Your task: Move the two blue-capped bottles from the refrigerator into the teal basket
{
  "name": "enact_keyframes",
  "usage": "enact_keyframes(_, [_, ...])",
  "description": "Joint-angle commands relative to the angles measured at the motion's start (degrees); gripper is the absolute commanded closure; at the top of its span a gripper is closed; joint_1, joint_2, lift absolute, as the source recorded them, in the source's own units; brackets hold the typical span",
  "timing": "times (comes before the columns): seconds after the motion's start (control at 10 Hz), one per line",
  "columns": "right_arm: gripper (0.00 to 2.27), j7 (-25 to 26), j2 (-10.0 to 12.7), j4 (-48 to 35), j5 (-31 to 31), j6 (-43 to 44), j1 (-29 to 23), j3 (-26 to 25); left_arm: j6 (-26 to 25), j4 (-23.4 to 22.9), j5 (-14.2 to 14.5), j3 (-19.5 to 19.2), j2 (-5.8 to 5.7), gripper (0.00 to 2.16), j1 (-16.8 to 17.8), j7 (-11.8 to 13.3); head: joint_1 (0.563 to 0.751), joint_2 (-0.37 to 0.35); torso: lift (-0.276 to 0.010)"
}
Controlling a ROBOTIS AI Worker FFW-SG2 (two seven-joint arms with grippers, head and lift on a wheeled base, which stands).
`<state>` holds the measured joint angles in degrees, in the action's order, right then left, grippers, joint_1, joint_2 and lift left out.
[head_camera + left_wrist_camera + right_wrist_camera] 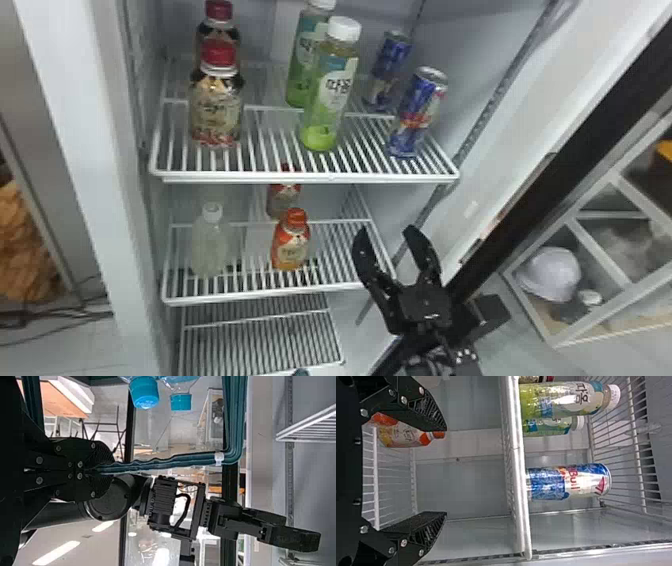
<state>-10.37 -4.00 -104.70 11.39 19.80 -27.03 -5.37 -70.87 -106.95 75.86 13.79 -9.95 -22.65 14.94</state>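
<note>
Item, right gripper [386, 228]: two black fingers spread wide with nothing between them, at the right end of the refrigerator's middle shelf [265, 294] and below the front edge of the upper shelf [305, 178]. A gap separates its nearer finger from the orange bottle [291, 245]; its other side faces the refrigerator's right wall [425, 200], where the room looks narrower to me. Item, left gripper [97, 469]: fingers pressed together on the grooved handle [170, 461] of the teal basket. Item, two blue-capped bottles, caps up, under that handle and between its sides: one at [144, 392], the other just beside it at [180, 401]; their lower parts run out of the wrist view. Item, upper shelf: two red-capped bottles [216, 105], one behind the other, at left; two green bottles [330, 95] in the middle; two blue cans [417, 112] at right, the front one near the shelf's front corner. Item, middle shelf: a pale bottle [211, 245] toward the left, then a gap, then the orange bottle, set back from the front edge, with a smaller-looking bottle [284, 197] behind it.
</note>
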Motion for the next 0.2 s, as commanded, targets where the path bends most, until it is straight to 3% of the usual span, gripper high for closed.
enact_keyframes(0.0, [0.29, 0.0, -0.22, 0.29, 0.04, 0.31, 0.18, 0.36, -0.14, 0.0, 0.08, 0.1, -0.07, 1.17, 0.16, 0.0, 0.695, -0.35, -0.136])
enact_keyframes(0.1, [0.29, 0.0, -0.31, 0.43, 0.04, 0.45, 0.32, 0.54, 0.0, 0.0, 0.08, 0.1, -0.07, 1.17, 0.16, 0.0, 0.695, -0.35, -0.136])
